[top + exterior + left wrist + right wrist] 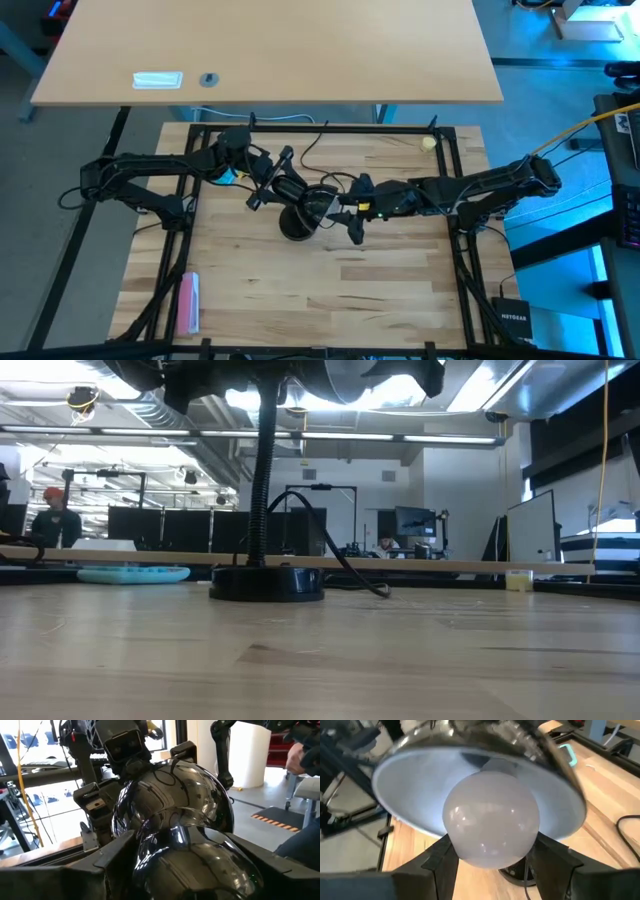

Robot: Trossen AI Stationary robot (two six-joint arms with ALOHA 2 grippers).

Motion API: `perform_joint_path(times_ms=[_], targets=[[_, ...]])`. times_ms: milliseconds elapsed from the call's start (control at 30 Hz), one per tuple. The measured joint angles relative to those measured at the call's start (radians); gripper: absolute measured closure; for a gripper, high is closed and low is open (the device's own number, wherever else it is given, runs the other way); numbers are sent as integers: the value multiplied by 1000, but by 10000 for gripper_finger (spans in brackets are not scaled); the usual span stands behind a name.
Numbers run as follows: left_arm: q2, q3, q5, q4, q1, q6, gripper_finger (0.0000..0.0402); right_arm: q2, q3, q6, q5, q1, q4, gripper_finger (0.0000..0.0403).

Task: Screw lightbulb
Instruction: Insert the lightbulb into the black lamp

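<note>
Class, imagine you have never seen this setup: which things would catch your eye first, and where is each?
First is the white lightbulb, held between the right hand's fingers with its narrow end up inside the lamp's shade. Next is that shade's shiny black back, gripped by the left hand above the middle of the wooden table. The lamp's round base stands on the table beneath them.

One marking is legible: "NETGEAR" is printed on a black box [513, 320] beside the table's right edge.
</note>
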Motion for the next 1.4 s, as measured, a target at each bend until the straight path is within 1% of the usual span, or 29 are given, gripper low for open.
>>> perform_joint_path(times_ms=[100, 233, 367, 600, 667, 767, 900, 1000, 1100, 1200, 1300, 1400], targets=[[0, 0, 0, 0, 0, -21, 137, -14, 0, -10, -40, 0, -43, 194], [0, 0, 0, 0, 0, -28, 139, -57, 0, -10, -28, 1, -108, 195], [0, 0, -2, 1, 1, -44, 145, -95, 0, -13, -1, 1, -163, 210], [0, 0, -2, 3, 2, -55, 144, -102, 0, -35, -40, 2, -170, 217], [0, -1, -3, 7, 2, -71, 147, -114, 0, -37, -57, 2, -194, 217], [-3, -2, -4, 7, 2, -88, 148, -140, 0, -38, -54, 9, -238, 218], [-11, -2, -4, 2, 2, -107, 148, -178, 0, -55, -7, 52, -295, 218], [-12, -2, 13, 4, 2, -126, 148, -186, -3, -95, 81, 119, -299, 219], [-12, -2, 43, 3, 2, -150, 149, -186, -76, -180, 192, 192, -176, 219], [-12, -2, 73, 6, 2, -175, 149, -184, -200, -263, 300, 234, 33, 219], [-12, -2, 111, 12, 3, -198, 149, -148, -307, -327, 352, 239, 305, 219], [-11, -2, 164, 21, 11, -217, 150, -86, -335, -398, 364, 240, 476, 219]])
